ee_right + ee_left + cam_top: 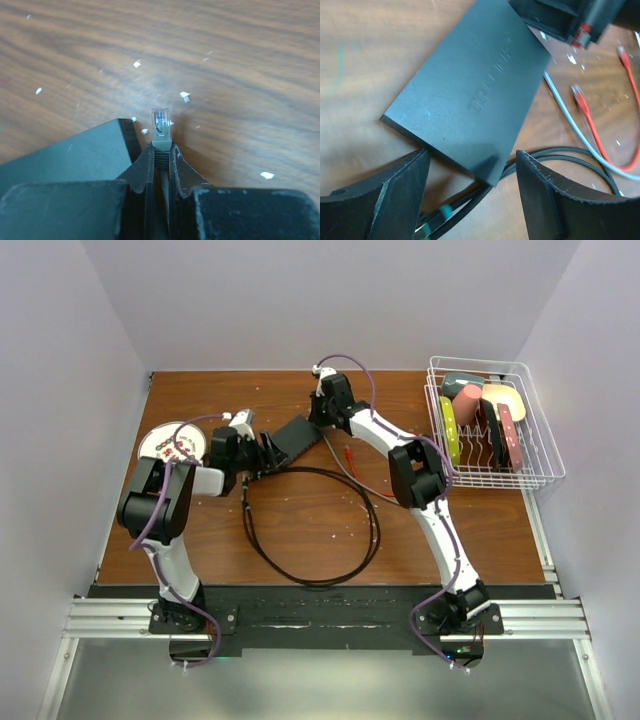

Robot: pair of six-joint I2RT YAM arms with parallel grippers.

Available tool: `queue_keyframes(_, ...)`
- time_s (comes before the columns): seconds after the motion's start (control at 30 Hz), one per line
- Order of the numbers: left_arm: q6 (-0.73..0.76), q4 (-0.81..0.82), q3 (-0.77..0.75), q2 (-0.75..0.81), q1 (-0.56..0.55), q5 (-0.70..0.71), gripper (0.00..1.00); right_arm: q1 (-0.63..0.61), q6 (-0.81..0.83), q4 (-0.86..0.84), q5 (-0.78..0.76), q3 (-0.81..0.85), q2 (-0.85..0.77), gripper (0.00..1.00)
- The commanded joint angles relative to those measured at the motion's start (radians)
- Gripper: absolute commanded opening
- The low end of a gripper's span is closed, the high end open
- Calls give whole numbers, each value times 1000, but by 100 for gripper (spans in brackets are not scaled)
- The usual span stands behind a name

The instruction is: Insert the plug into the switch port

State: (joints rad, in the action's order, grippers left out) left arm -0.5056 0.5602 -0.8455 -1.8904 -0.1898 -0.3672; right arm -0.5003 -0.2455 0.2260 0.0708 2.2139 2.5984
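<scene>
Top view: bright, even, diffuse light from above; brown wooden tabletop (320, 530) sharp, with faint soft shadows beside the thin black looped cable (377, 530).
Left wrist view: flat black rectangular box (470, 95) slightly soft, dark shadow on its near corner; left gripper (471, 160) and thin red cables (590, 125) blurred.
Right wrist view: clear plastic plug (160, 122) fairly sharp; right gripper (161, 150) dark, out of focus; pale sheen on the far wood.
</scene>
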Motion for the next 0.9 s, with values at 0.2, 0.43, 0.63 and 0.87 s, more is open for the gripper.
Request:
queue_keyframes(0.2,-31,136,120,160,-33,-16,73,-72,14,-34,43,-160,-150,0)
queue_keyframes(0.43,19,12,91,247,-33,141,76,-58,70,-60,-95,-276,-316,0)
queue_keyframes(0.63,56,-13,94,294,-16,208,78,-60,123,-91,-121,-437,-486,0)
queue_keyframes(0.87,81,4,10,165,38,137,78,-66,153,-105,7,-608,-627,0)
